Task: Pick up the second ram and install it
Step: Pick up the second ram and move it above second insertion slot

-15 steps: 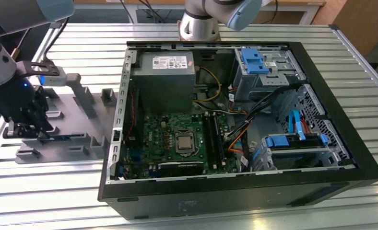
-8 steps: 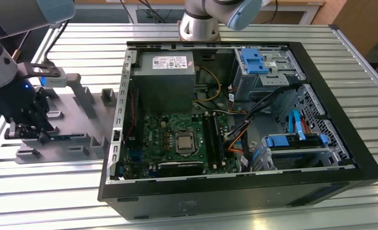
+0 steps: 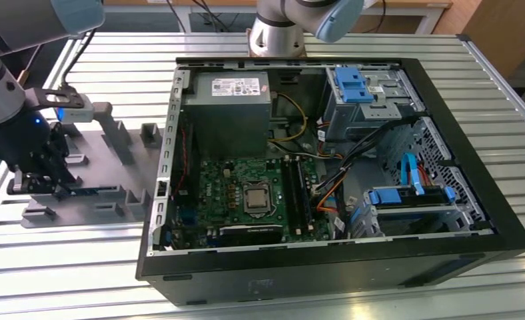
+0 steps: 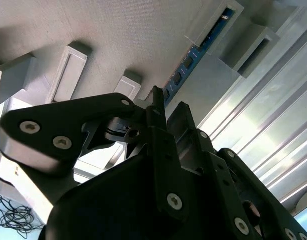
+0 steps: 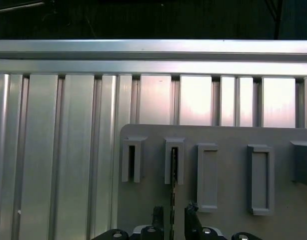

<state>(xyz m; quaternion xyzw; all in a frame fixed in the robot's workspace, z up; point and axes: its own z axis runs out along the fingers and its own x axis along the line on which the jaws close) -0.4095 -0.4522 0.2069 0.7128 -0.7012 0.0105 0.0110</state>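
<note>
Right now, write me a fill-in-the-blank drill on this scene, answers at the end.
1. The second ram stands on edge in a slot of the grey tray; its circuit board is coloured ____.
2. In the exterior view the gripper hangs over the tray, on the exterior view's ____ of the computer case.
3. In the first wrist view the gripper's jaws are ____, with one finger on either side of the ram.

Missing words: blue; left; open.
</note>
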